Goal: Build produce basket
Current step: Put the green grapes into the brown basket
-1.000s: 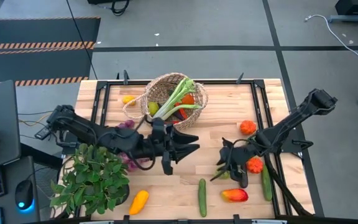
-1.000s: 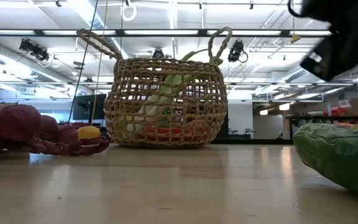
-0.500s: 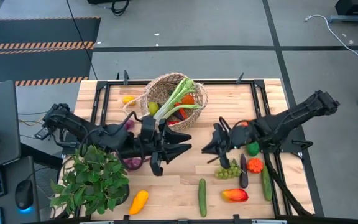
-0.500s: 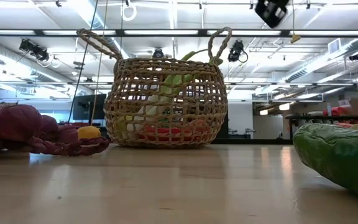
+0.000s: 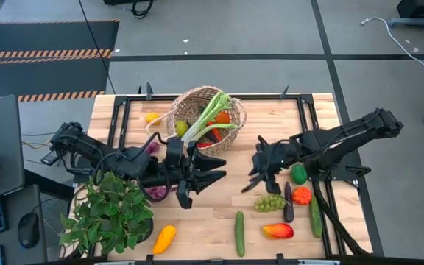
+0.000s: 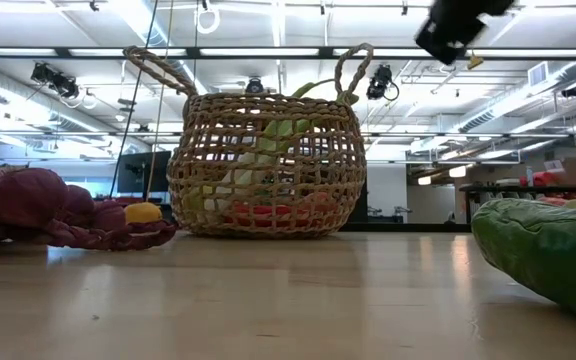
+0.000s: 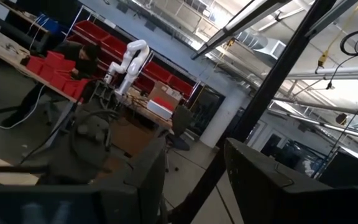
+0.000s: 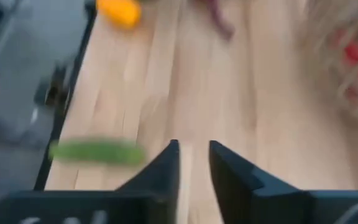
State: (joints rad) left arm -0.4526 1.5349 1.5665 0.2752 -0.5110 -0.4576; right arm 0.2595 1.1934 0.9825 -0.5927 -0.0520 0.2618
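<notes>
High view. Both arms reach toward the middle of the table. The left gripper is raised high just in front of the basket, its two fingers spread with nothing between them. The right gripper points toward the table's centre, well apart from the basket; it carries nothing, but whether its fingers are parted cannot be told here. One basket stands at the far edge, holding a leek and red and orange pieces. Loose on the table: two cucumbers, one bunch of grapes, one green apple, one orange, one yellow squash. A potted plant stands at the near left.

Low view. The basket sits upright at centre; part of a dark arm hangs above and to its right.

Left wrist view. Two dark fingers, parted, point into the room; nothing is held.

Right wrist view. The right gripper shows a narrow gap between its fingers, empty, above bare wood, with one cucumber lying to one side.
</notes>
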